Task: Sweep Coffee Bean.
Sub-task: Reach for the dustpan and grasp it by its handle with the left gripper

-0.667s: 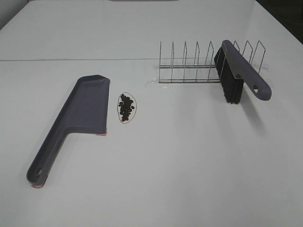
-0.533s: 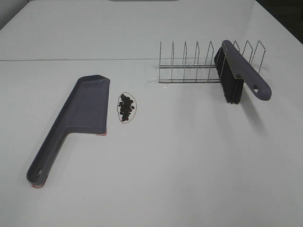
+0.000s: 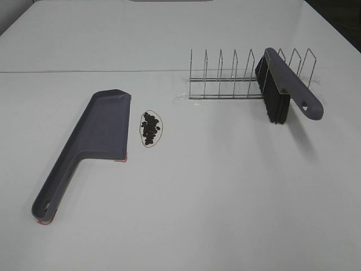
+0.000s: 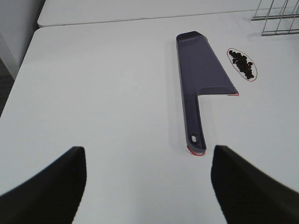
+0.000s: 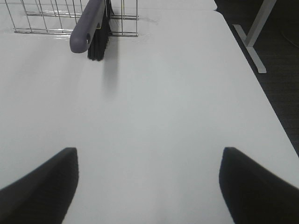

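Note:
The coffee beans [image 3: 150,127] lie in a small dark cluster on the white table, inside a thin red string loop, just right of the purple dustpan [image 3: 98,132]. The beans [image 4: 242,64] and the dustpan [image 4: 201,77] also show in the left wrist view. A purple brush with black bristles [image 3: 279,90] leans in the wire rack [image 3: 237,76]; it also shows in the right wrist view [image 5: 91,25]. My left gripper [image 4: 148,186] is open and empty, well short of the dustpan's handle. My right gripper [image 5: 148,186] is open and empty, well short of the brush. Neither gripper shows in the high view.
The wire rack [image 5: 46,18] stands at the back right of the table. The table's right edge [image 5: 254,93] drops to a dark floor with a white table leg [image 5: 254,39]. The table's left edge [image 4: 18,79] shows in the left wrist view.

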Controlling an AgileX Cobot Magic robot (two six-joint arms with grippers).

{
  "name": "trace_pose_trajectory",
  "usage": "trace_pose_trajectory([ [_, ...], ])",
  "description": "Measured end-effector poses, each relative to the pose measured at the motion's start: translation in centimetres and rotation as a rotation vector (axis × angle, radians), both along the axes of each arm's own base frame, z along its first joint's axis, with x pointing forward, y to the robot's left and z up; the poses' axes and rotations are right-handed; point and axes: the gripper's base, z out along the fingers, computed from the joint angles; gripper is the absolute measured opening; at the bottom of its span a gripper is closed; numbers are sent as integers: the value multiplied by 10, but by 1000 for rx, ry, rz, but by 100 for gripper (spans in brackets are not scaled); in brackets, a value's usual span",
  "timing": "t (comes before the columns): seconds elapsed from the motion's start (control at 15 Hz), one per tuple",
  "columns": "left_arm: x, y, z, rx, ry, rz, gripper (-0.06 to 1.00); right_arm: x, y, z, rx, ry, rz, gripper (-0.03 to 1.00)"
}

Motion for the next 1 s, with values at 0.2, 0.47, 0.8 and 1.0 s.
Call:
trace_pose_trajectory([
  [0.2,0,0,0,0,0,0,71,0,0,0,0,0,0,80],
  [0.47,0,0,0,0,0,0,71,0,0,0,0,0,0,80],
  [0.8,0,0,0,0,0,0,71,0,0,0,0,0,0,80],
  [1.0,0,0,0,0,0,0,71,0,0,0,0,0,0,80],
])
